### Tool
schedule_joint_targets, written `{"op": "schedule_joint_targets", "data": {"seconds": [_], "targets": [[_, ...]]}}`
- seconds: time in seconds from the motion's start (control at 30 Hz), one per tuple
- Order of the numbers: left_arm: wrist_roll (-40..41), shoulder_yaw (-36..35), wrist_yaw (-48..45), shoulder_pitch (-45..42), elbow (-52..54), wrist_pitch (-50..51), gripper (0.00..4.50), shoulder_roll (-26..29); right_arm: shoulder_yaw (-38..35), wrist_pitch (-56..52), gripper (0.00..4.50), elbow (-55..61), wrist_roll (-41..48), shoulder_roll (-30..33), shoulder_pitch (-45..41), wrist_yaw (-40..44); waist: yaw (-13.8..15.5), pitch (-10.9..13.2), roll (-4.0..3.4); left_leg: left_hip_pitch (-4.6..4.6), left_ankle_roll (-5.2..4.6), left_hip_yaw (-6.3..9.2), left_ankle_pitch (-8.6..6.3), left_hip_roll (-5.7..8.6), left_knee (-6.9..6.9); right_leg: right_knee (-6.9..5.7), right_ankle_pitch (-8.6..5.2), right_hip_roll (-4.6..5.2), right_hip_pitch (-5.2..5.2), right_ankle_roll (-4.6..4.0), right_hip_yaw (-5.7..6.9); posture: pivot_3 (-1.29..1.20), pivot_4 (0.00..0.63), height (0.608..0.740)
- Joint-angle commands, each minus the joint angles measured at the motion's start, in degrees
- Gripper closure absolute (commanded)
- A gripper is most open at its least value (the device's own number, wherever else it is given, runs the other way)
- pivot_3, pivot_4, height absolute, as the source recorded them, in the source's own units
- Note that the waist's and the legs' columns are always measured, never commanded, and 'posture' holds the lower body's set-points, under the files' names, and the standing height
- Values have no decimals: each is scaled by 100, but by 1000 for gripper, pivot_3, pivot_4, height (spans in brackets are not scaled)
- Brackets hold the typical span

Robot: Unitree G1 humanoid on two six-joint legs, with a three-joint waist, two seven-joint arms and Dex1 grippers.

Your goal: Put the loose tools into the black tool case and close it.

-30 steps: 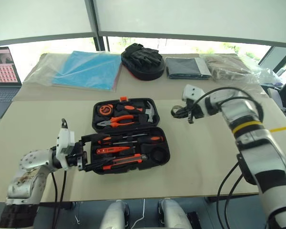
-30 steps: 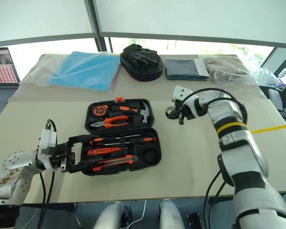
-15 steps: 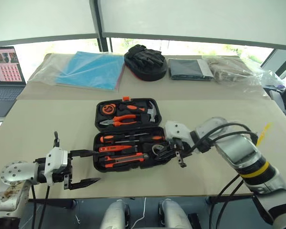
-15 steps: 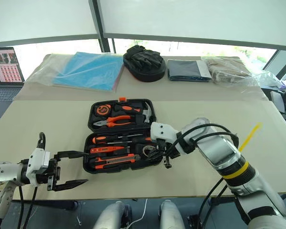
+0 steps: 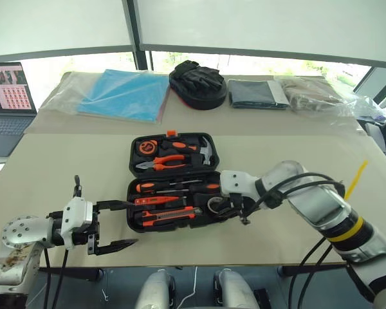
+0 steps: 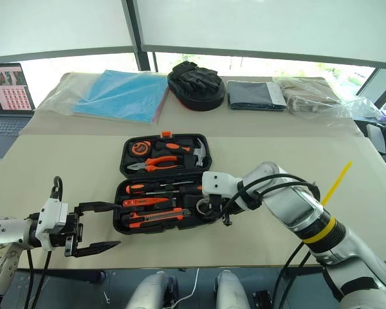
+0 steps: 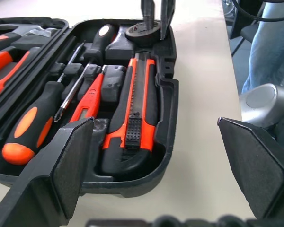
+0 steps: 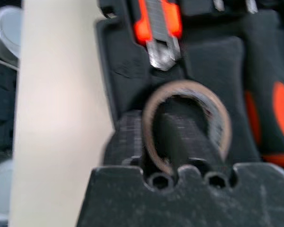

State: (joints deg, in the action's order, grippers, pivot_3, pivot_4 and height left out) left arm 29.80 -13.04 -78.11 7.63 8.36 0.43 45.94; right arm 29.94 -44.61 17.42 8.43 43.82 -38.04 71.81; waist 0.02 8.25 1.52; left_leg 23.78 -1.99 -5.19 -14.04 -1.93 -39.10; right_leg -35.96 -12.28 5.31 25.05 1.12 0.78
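Note:
The black tool case (image 5: 130, 190) lies open on the table. Its near half holds two screwdrivers (image 5: 156, 187), a slim orange tester pen (image 5: 151, 200) and a utility knife (image 5: 167, 215) in their recesses. A small round dark roll of tape sits at the round recess on the right end. My right gripper (image 5: 235, 211) reaches down onto its rim (image 8: 213, 118). My left gripper (image 5: 134, 223) hovers open just off the case's left near corner, with nothing between its fingers (image 7: 71, 156).
The case's far half holds a hammer (image 5: 202, 149), pliers (image 5: 164, 161) and an orange tape measure (image 5: 143, 147). At the back lie a laptop (image 5: 6, 96), a blue sheet (image 5: 119, 93), a round pouch with gloves (image 5: 194, 80) and folded cloth (image 5: 254, 92). A person's leg (image 7: 270, 42) stands beside the table.
My right gripper came down and back from beyond the case's right side to the round recess, bringing the dark round roll of tape. My left gripper drew back off the case's left edge.

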Motion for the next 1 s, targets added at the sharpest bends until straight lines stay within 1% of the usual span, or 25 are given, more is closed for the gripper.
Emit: {"op": "schedule_joint_targets", "data": {"seconds": [0.03,0.13,0.23,0.27,0.3,0.33,0.37,0.4,0.47,0.5,0.53,0.57,0.67,0.7,0.87,1.0], "targets": [[195,-325,171,39,163,208,0,125,-455,-86,1932,319,811,96,-17,622,-1,1,1,0,-1,0,-1,0,2,0,0,-1,1,0,0,0,150,740],[189,-493,394,11,82,253,0,78,-778,217,1932,207,1022,190,-11,754,-7,1,1,1,-2,2,-2,-1,8,1,0,-4,3,0,0,0,150,740],[255,-723,765,-93,-117,484,0,31,-1298,483,1932,-211,1233,240,24,753,-9,2,3,1,-2,2,-2,-1,6,0,0,-3,2,0,-1,0,150,740],[226,-798,929,-143,-237,553,264,17,-1492,650,1884,-436,1250,246,40,710,-9,2,4,-1,-2,1,-2,-1,5,1,0,-3,0,0,-1,0,150,740],[148,-849,1144,-201,-367,630,528,5,-1650,843,2156,-747,1165,212,40,532,-4,2,4,-2,-1,1,-1,-1,4,1,0,-3,-2,0,-1,0,150,740],[53,-870,1335,-258,-471,679,660,-8,-1732,1001,2425,-1002,1047,183,39,368,-1,2,4,-2,1,1,1,-1,3,0,0,-3,-2,0,-1,0,150,740],[-57,-863,1545,-334,-560,692,912,-43,-1765,1292,2537,-1301,831,120,54,115,-1,2,4,-4,2,1,1,-1,2,0,0,-4,-4,0,0,0,150,740],[-126,-835,1719,-400,-618,768,1372,-62,-1755,1538,2961,-1560,618,68,61,-109,0,2,4,-6,2,1,2,-1,2,-1,0,-4,-5,0,-1,0,150,740],[-337,-742,2156,-575,-727,907,2044,-139,-1657,2126,3634,-1992,183,-44,87,-502,-3,1,8,-7,4,-2,3,1,2,-3,1,-6,-5,0,-1,0,150,740],[-400,-673,2442,-681,-738,1135,2485,-211,-1625,2347,4107,-2210,-4,-184,86,-780,-3,2,8,-7,5,-2,3,1,2,-3,1,-7,-5,1,-2,0,150,740],[-444,-627,2631,-764,-755,1294,2819,-263,-1610,2507,4345,-2378,-132,-300,73,-963,-7,2,8,-5,5,-3,4,3,2,-5,1,-7,-3,1,-3,0,150,740],[-515,-565,2885,-895,-799,1429,3219,-362,-1610,2733,4500,-2606,-271,-488,48,-1228,-11,2,8,-5,6,-4,4,3,3,-8,1,-8,-3,1,-4,0,150,740],[-647,-236,3284,-1212,-760,1797,4289,-637,-1549,3284,4500,-3225,-575,-945,-64,-1675,-25,1,9,-4,8,-4,5,3,4,-11,3,-10,-2,1,-7,0,150,740],[-685,-84,3291,-1264,-701,1912,4402,-673,-1524,3413,4500,-3420,-647,-1066,-114,-1751,-33,1,9,-4,8,-3,5,4,4,-13,3,-10,-2,2,-8,0,150,740],[-818,348,3253,-1686,-859,2074,4402,-793,-1380,3995,4500,-4259,-890,-1522,-413,-1764,-75,2,10,-1,8,-5,5,7,4,-13,6,-10,-2,6,-11,0,150,740],[-830,546,3101,-1878,-936,2174,4402,-817,-1296,4044,4500,-4252,-816,-1699,-482,-1402,-79,2,10,-3,10,-1,7,6,4,-15,8,-14,-2,3,-11,0,150,740]]}}
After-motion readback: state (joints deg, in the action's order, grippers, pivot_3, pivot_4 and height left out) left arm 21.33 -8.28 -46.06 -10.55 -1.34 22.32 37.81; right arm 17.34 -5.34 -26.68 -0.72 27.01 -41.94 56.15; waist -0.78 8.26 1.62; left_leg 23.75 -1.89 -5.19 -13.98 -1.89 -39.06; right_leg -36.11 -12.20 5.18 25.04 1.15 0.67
